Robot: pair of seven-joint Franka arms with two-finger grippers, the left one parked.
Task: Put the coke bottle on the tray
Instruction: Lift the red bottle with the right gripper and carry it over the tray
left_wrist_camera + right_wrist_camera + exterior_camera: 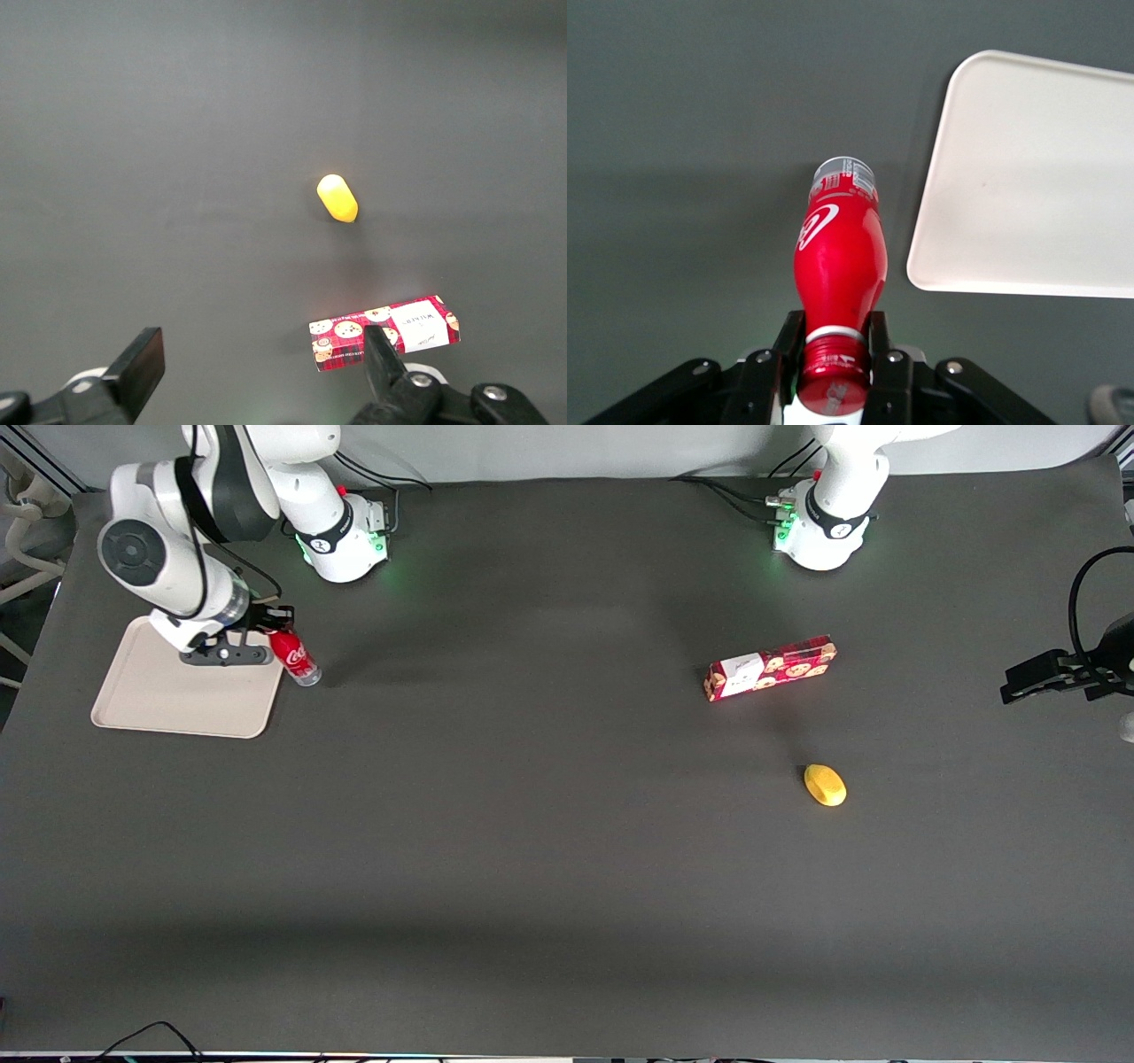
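Note:
The coke bottle [297, 658] is a small slim red bottle with white script, a red cap and a clear base. My right gripper [273, 634] is shut on its neck and cap and holds it tilted, beside the tray's edge and above the dark table. In the right wrist view the fingers [882, 347] clamp the neck of the bottle [837, 266], and my gripper [834, 345] points it base-first away from the camera. The tray [168, 695] is a flat beige rectangle with rounded corners; it also shows in the right wrist view [1028, 177], bare.
A red cookie box [769, 668] and a yellow lemon-like object [825, 785] lie toward the parked arm's end of the table; both show in the left wrist view, the box [385, 331] and the yellow object [337, 197].

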